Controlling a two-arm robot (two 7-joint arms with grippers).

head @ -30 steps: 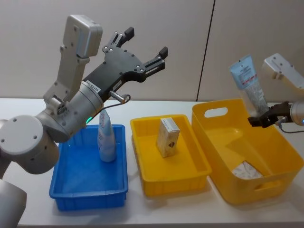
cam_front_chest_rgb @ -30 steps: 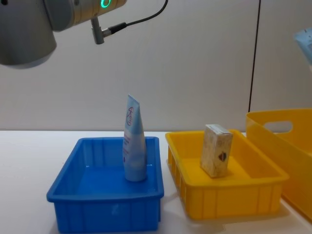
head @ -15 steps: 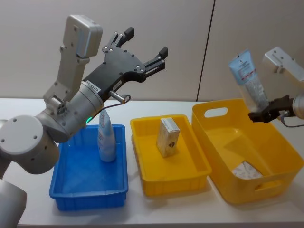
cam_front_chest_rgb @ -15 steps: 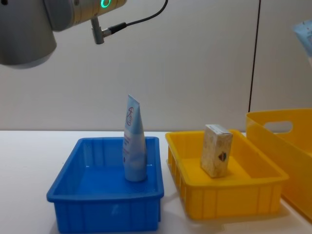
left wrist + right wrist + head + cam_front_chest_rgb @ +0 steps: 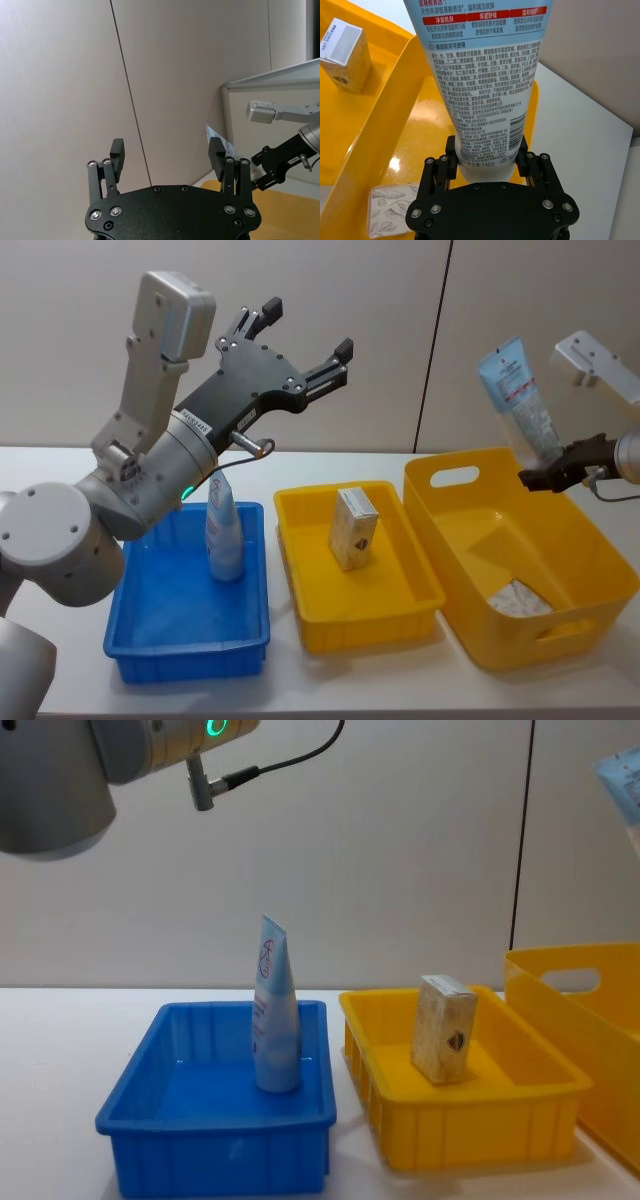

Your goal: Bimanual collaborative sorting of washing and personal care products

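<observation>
Head view: tube (image 5: 522, 400) in R gripper (image 5: 548, 476)

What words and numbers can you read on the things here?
"140g": held tube, near its cap.
"敏感肌亦可使用": same tube, under the red bars.
Its fine print: too small.
Red logo, standing tube in blue tray: unreadable.
Mark on the carton: too small.

White table (image 5: 60, 465) with blue tray (image 5: 140, 640), yellow tray (image 5: 315, 625), yellow bin (image 5: 600, 540).
</observation>
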